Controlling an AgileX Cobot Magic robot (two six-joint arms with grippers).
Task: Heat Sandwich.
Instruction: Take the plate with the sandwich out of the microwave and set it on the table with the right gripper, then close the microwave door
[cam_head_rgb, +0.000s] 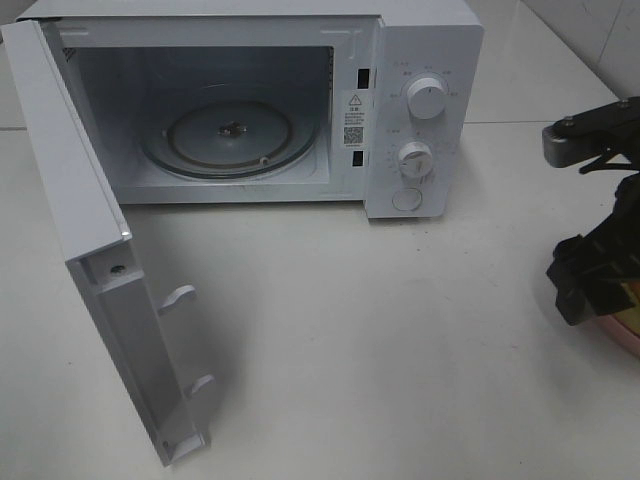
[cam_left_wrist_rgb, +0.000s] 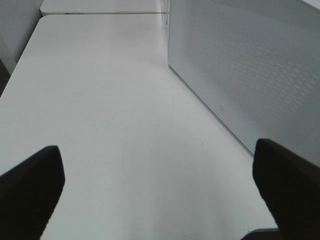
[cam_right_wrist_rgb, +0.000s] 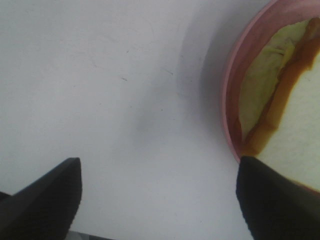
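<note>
The sandwich (cam_right_wrist_rgb: 270, 95), a pale yellow-green slice with an orange-brown edge, lies on a round pink plate (cam_right_wrist_rgb: 235, 85). My right gripper (cam_right_wrist_rgb: 157, 165) is open just beside it, one finger (cam_right_wrist_rgb: 272, 200) over the plate's rim and the other over bare table. In the exterior view this gripper (cam_head_rgb: 590, 275) hangs at the far right edge above the plate (cam_head_rgb: 628, 338). The white microwave (cam_head_rgb: 430, 60) stands at the back with its door (cam_head_rgb: 90, 220) swung wide open and the glass turntable (cam_head_rgb: 230, 135) bare. My left gripper (cam_left_wrist_rgb: 157, 145) is open and empty, beside the microwave's perforated side wall (cam_left_wrist_rgb: 250, 65).
The open door juts toward the table's front on the left. Two knobs (cam_head_rgb: 427, 98) and a button sit on the microwave's right panel. White tabletop (cam_head_rgb: 380, 340) stretches between the microwave and the plate.
</note>
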